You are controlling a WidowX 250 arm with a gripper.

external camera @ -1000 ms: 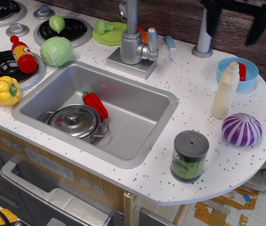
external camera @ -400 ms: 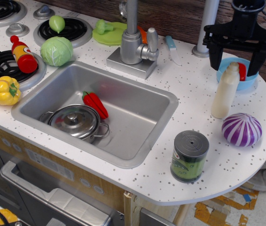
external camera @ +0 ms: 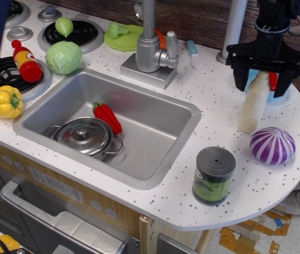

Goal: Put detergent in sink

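With gripper (external camera: 266, 83) spread wide astride the upright detergent bottle (external camera: 254, 108) neck, best to sink lower, centre, then squeeze before swinging toward the sink (external camera: 163, 108).

A lidded steel pot (external camera: 84, 136) and a red toy vegetable (external camera: 106, 117) are lying in the basin, while a grey-lidded green can (external camera: 213, 176) and a purple striped ball (external camera: 272, 145) are sitting on the speckled countertop (external camera: 221, 114) at right. A cabbage (external camera: 64, 57), ketchup bottle (external camera: 25, 61) and yellow pepper (external camera: 5, 102) are resting by the stove burners, left of the faucet (external camera: 151, 46).
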